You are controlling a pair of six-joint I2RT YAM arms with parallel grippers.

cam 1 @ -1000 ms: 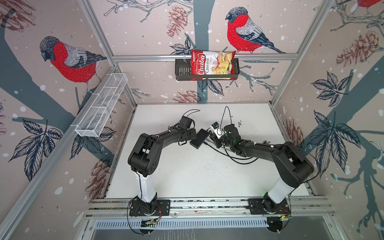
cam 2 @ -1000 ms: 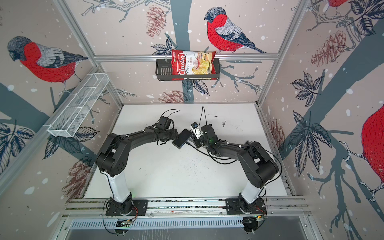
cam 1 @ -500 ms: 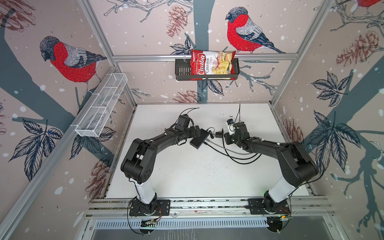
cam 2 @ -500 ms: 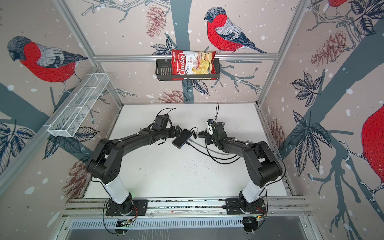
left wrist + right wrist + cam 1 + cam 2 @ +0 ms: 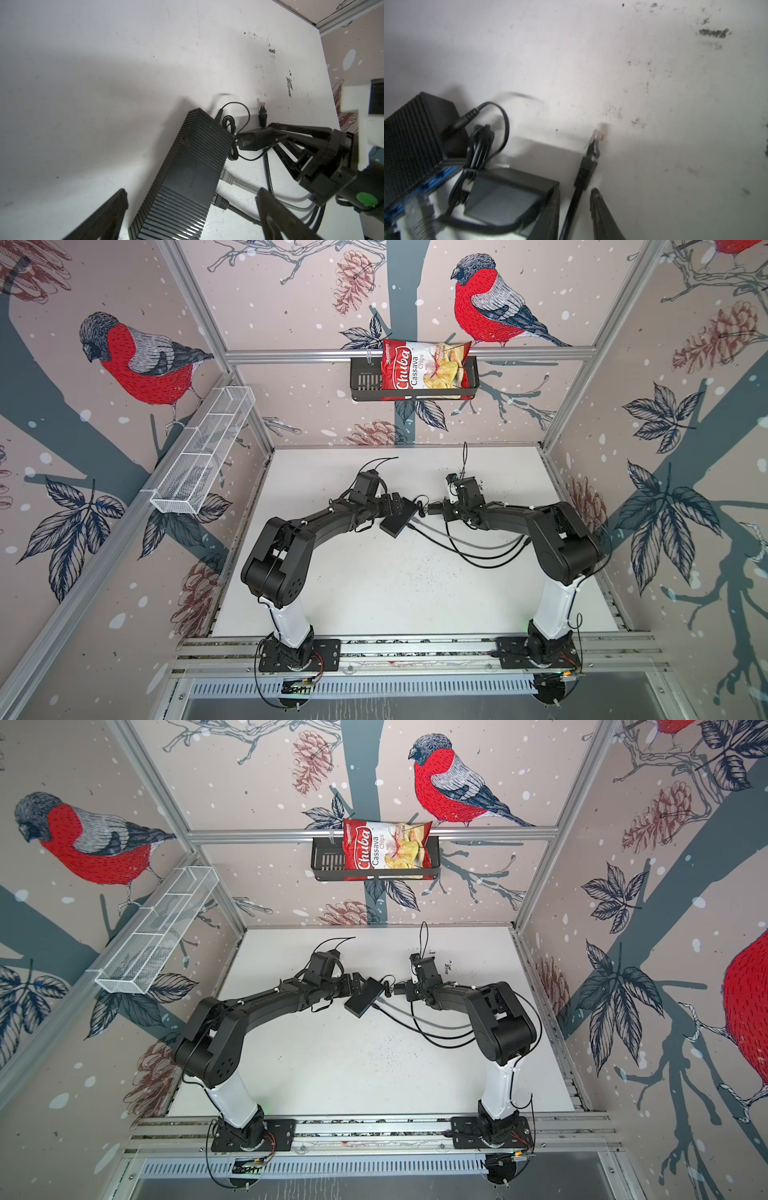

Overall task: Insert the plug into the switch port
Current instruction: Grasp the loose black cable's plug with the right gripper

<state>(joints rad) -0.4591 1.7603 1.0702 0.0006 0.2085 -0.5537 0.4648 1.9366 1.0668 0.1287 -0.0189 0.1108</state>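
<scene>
Left gripper [image 5: 192, 190] gapes wide, its matte black fingers [image 5: 108, 216] straddling the flat black ribbed plastic switch [image 5: 187, 166]. Right gripper [image 5: 576, 193] seems about to close on the cord behind the clear-tipped black rubber-booted plug [image 5: 588, 162], which juts past its fingertips, apart from the switch.

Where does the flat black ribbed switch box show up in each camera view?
Top views: the flat black ribbed switch box sits near the scene's centre in both top views.
Left wrist: it fills the foreground, lengthwise.
Right wrist: only a ribbed corner and blue port face show.
Shared landmark: the grey cable plugged into it.
</scene>
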